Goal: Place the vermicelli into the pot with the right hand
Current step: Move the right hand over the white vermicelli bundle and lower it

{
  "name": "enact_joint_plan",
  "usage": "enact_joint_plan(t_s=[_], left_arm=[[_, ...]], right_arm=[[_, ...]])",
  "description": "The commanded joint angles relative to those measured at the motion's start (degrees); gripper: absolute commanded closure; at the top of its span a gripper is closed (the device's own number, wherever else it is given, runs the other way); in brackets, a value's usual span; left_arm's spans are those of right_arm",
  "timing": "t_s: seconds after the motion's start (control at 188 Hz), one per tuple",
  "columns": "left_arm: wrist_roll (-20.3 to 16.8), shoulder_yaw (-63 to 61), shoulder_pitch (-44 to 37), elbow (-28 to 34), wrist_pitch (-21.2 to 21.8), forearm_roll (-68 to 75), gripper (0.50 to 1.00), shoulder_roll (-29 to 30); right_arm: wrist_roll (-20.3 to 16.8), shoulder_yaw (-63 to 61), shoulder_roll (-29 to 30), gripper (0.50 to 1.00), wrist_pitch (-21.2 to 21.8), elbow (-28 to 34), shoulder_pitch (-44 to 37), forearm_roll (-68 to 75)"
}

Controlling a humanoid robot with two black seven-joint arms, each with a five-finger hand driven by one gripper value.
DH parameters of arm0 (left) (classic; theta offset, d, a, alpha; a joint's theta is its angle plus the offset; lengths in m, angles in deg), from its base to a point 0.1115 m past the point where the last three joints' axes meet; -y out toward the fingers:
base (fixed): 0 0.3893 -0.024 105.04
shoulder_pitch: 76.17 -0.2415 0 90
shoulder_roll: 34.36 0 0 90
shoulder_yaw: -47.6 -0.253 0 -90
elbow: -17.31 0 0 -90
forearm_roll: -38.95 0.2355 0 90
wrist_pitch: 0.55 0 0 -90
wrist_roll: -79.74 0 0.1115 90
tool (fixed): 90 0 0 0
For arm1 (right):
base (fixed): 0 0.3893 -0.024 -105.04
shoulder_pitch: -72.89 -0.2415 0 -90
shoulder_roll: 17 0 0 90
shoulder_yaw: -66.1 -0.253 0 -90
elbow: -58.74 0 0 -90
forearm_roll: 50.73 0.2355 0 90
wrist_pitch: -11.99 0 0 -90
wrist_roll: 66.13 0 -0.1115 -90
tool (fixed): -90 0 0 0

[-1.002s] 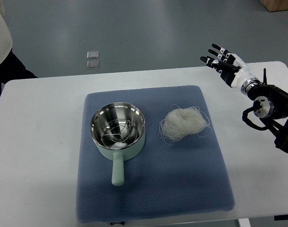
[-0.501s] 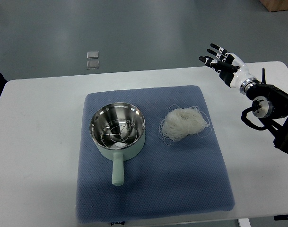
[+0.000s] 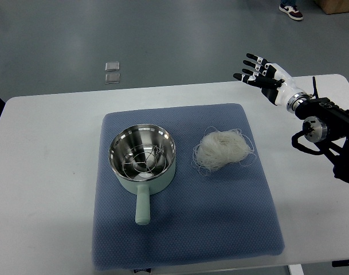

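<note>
A white nest of vermicelli (image 3: 221, 150) lies on the blue mat (image 3: 185, 229), right of the pot. The pale green pot (image 3: 142, 160) has a steel inside with a wire rack and its handle points toward me. My right hand (image 3: 257, 73) is open with fingers spread, raised over the table's far right edge, well beyond and to the right of the vermicelli. It holds nothing. The left arm is not in view.
The mat lies on a white table (image 3: 48, 172). Two small clear squares (image 3: 112, 72) lie on the grey floor beyond the table. A person's shoe (image 3: 291, 10) shows at the top edge.
My right hand has shifted a little left. The person at the left edge has stepped out of view, and a shoe has come in at the top.
</note>
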Motion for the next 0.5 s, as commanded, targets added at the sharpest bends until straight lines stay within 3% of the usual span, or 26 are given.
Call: enact_joint_plan(t_s=[0.0, 0.272, 0.496], left_arm=[[0.00, 0.00, 0.00, 0.29, -0.01, 0.00, 0.500, 0.00], [0.00, 0.09, 0.00, 0.55, -0.01, 0.00, 0.500, 0.00], [0.00, -0.09, 0.00, 0.02, -0.01, 0.00, 0.500, 0.00]], right_arm=[[0.00, 5.39, -2.54, 0.581, 3.27, 0.32, -3.62, -3.85], [0.00, 18.23, -10.10, 0.581, 12.58, 7.18, -15.13, -12.99], [-0.27, 29.56, -13.53, 0.581, 13.55, 15.44, -23.66, -26.17]])
